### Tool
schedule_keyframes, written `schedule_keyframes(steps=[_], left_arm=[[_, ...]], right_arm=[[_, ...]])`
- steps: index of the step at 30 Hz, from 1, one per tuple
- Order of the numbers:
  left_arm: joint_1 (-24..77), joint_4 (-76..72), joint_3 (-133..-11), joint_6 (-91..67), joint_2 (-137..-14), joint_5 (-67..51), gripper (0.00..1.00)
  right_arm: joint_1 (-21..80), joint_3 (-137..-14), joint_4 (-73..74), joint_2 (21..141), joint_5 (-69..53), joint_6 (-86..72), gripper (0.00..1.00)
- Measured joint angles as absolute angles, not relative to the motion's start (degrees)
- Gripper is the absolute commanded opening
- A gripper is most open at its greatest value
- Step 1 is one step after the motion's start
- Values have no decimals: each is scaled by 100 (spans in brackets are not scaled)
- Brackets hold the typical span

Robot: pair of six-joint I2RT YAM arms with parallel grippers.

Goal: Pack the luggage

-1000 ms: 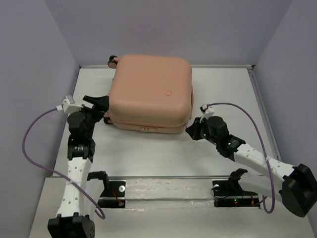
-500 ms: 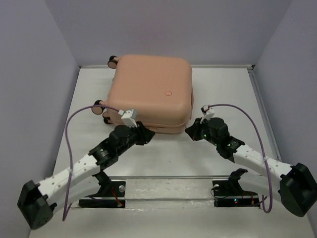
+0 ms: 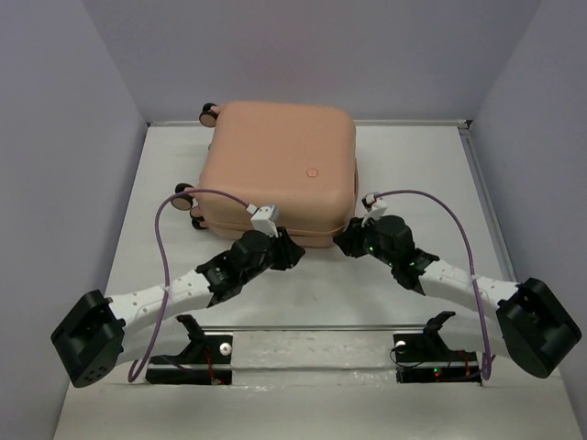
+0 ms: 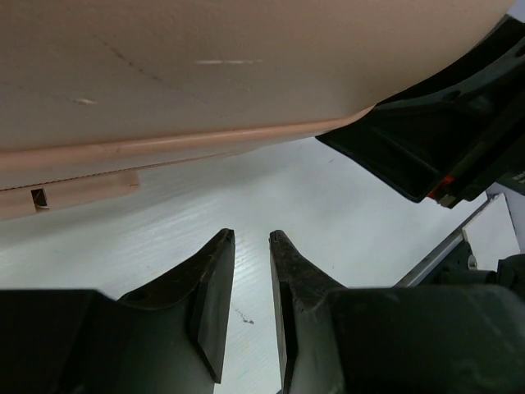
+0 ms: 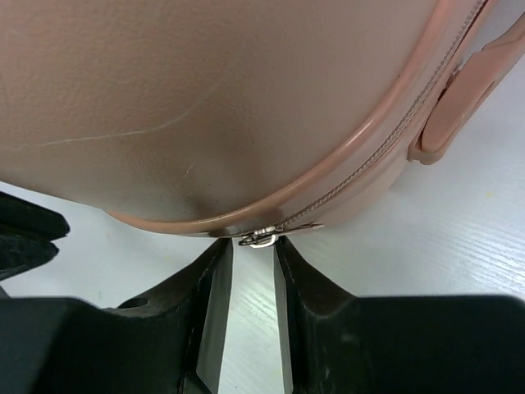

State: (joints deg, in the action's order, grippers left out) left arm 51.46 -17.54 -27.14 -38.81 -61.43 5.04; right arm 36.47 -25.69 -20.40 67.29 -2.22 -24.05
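Observation:
The luggage [image 3: 280, 174] is a peach-pink hard-shell case lying flat and closed at the back of the table. My left gripper [image 3: 292, 249] sits low at its front edge, jaws a little apart with only bare table between them [image 4: 252, 236]; the shell [image 4: 205, 74] looms just above. My right gripper [image 3: 341, 240] is at the front right corner. In the right wrist view the shell [image 5: 205, 107] fills the top, and a small metal zipper pull [image 5: 264, 239] hangs at my fingertips' gap [image 5: 253, 245]. The jaws stand slightly apart and do not pinch it.
Black-and-peach wheels [image 3: 209, 114] stick out on the luggage's left side. A peach side handle [image 5: 463, 90] shows at its right. The right gripper's black body [image 4: 443, 139] is close beside my left fingers. Grey walls surround the table, and a metal rail [image 3: 312, 344] runs along the near edge.
The left arm swung from the luggage's left side round to its front edge, its jaws narrowing. The right gripper's jaws parted from shut and it edged closer to the corner.

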Motion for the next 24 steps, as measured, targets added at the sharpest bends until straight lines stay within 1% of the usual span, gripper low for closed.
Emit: schedule_keyframes(steps=[2, 5, 9, 10, 13, 15, 16, 18, 19, 24], left_arm=[[5146, -1831, -2729, -3865, -6145, 537, 35], [5146, -1859, -2770, -3830, -6217, 602, 35], [5146, -1855, -2888, -3771, -6364, 679, 35], [5146, -1852, -2910, -3752, -6368, 696, 35], [5146, -1841, -2978, -3704, -6368, 768, 35], [5146, -1813, -3015, -3658, -6366, 829, 35], [5146, -1791, -3039, -3640, -6366, 854, 35], [5146, -1763, -3063, -3607, -6364, 891, 35], [5146, -1743, -3072, -3597, -6364, 908, 35], [5146, -1671, -3081, -3557, -6364, 932, 35]], right_arm=[[3680, -2567, -2078, 6766, -134, -2300, 32], [3686, -2563, -2123, 6801, -40, -2176, 27], [3684, -2552, -2051, 6687, 113, -2029, 28], [3684, -2519, -2025, 6571, 152, -2027, 30], [3682, -2386, -2018, 6088, 163, -2027, 32], [3660, -2303, -2021, 5850, 158, -2023, 37], [3629, -2261, -2018, 5745, 132, -2010, 42], [3516, -2252, -2023, 5756, 5, -1911, 46], [3446, -2252, -2016, 5813, -62, -1855, 51], [3155, -2270, -1979, 6097, -530, -1511, 54]])
